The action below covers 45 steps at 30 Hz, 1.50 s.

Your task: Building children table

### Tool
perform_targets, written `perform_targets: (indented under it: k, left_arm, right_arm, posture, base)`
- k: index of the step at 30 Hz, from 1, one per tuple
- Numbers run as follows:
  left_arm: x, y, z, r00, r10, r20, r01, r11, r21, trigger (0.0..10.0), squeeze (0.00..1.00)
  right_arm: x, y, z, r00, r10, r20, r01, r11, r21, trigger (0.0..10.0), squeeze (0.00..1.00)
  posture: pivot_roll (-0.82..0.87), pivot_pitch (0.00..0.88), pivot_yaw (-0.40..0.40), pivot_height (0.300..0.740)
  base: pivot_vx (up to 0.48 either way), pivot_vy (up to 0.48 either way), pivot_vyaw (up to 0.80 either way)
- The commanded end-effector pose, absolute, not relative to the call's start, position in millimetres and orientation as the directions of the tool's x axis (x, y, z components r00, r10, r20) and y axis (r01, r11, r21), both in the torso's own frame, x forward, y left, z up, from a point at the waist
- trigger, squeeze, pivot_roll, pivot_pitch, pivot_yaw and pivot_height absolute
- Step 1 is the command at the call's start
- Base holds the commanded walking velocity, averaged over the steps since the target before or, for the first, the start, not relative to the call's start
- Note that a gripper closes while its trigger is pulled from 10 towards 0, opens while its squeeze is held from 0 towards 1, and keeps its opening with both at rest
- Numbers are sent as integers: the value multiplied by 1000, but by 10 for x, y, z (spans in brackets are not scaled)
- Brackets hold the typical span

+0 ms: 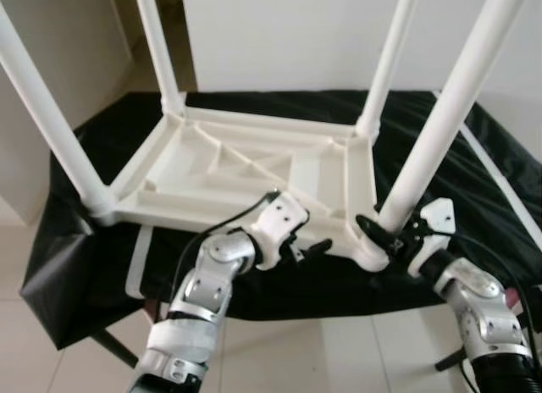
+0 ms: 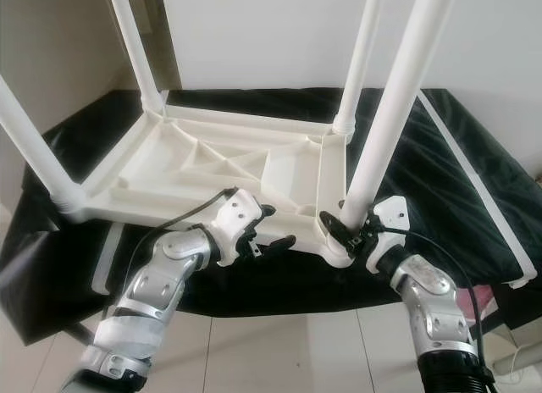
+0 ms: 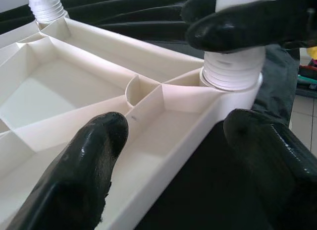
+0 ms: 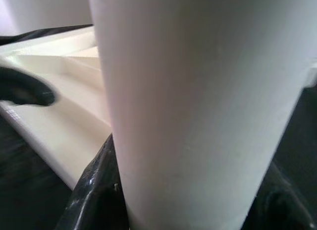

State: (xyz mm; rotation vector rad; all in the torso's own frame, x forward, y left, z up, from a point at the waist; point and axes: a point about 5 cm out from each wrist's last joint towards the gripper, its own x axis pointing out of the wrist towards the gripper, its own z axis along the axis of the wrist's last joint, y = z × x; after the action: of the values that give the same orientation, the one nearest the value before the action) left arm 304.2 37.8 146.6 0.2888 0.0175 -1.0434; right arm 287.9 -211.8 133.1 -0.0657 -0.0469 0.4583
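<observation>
So the white plastic kids' table is flipped upside down on a surface covered with a black cloth, ribbed underside facing up. Four white legs stick up out of the corner sockets, and all four get cut off by the edge of the frame in the head views, so you can't see where they end.

The right pincer is clamped around the near right leg just above its socket, one black finger on each side of the tube. In the right wrist view the leg is so close it's basically a big white blur, with bits of black finger peeking out at the bottom on both sides.

The left pincer is at the near edge of the tabletop, a little to the left of that same corner. Its fingers are apart and straddling the rim, one over the ribbed inside and one outside over the black cloth. Can't really tell whether they're touching the plastic or just hovering right at it. That wrist view also shows the threaded collar at the bottom of the near right leg sitting in its socket, with the right pincer's fingers wrapped around it just above.

There's a loose white strip lying on the cloth off to the right, cut off at the frame edge, hard to say what it is. Tiled floor below.
</observation>
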Motion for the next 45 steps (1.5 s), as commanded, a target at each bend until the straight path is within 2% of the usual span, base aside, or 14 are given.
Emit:
perform_targets:
  k: [1,3,4,5,8,12,16,23,32,33,34,35,36,45]
  left_arm:
    - [3069,421,1443,584,-800,-135,805,551,220,10000,0]
    - [3061,430,1435,588,-797,-134,803,556,215,10000,0]
    - [3046,450,1406,600,-788,-136,796,572,198,10000,0]
    - [3046,450,1406,600,-788,-136,796,572,198,10000,0]
    - [3020,451,1383,606,-784,-135,793,580,189,10000,0]
    - [3021,442,1390,613,-780,-129,787,587,190,10000,0]
    - [3033,439,1403,618,-777,-124,783,593,189,10000,0]
    - [3041,462,1434,621,-775,-121,780,594,197,10000,0]
    - [3040,499,1444,626,-770,-121,775,598,204,10000,0]
    - [3030,492,1441,624,-772,-121,777,596,204,10000,0]
    - [3018,483,1436,617,-777,-122,781,588,209,10000,0]
    - [3018,483,1436,617,-777,-122,781,588,209,10000,0]
    - [3009,483,1437,610,-783,-122,786,578,217,10000,0]
    - [3061,515,1507,616,-781,-102,777,582,240,10000,0]
  right_arm:
    - [2877,-2185,1209,951,310,-20,-310,949,-56,10000,0]
    - [2877,-2174,1205,962,272,-16,-272,961,-58,10000,0]
    - [2864,-2141,1170,982,186,-34,-187,980,-69,10000,0]
    - [2864,-2141,1170,982,186,-34,-187,980,-69,10000,0]
    - [2844,-2107,1127,998,37,-45,-38,999,-16,10000,0]
    - [2824,-2067,1096,982,-178,-63,179,984,13,10000,0]
    - [2818,-1964,1075,954,-289,-81,294,954,62,10000,0]
    - [2812,-1707,1070,948,-304,-93,315,936,158,10000,0]
    - [2804,-1736,1183,950,-310,-45,313,941,126,10000,0]
    - [2809,-1740,1202,951,-307,-34,309,944,115,10000,282]
    - [2818,-1747,1219,953,-301,-25,302,947,111,10000,678]
    - [2818,-1747,1219,953,-301,-25,302,947,111,10000,678]
    - [2834,-1758,1251,956,-294,-10,294,950,103,10000,1000]
    - [2864,-1805,1366,980,-192,46,189,980,58,10000,1000]
  posture:
    - [-66,0,-21,740]
    - [-66,0,-25,740]
    - [-64,0,-31,740]
    - [-64,0,-31,740]
    - [-63,0,-42,740]
    - [-67,0,-45,740]
    - [-66,0,-42,740]
    - [-57,0,-33,740]
    - [-49,0,-40,740]
    - [-44,0,-45,740]
    - [-42,0,-51,740]
    - [-42,0,-51,740]
    - [-41,0,-52,740]
    - [-37,0,-64,740]
  base:
    - [0,0,0]
    - [0,0,0]
    - [0,0,0]
    - [0,0,0]
    - [0,0,0]
    - [0,0,0]
    - [0,0,0]
    - [0,0,0]
    - [0,0,0]
    - [0,0,0]
    - [0,0,0]
    - [0,0,0]
    - [0,0,0]
    - [0,0,0]
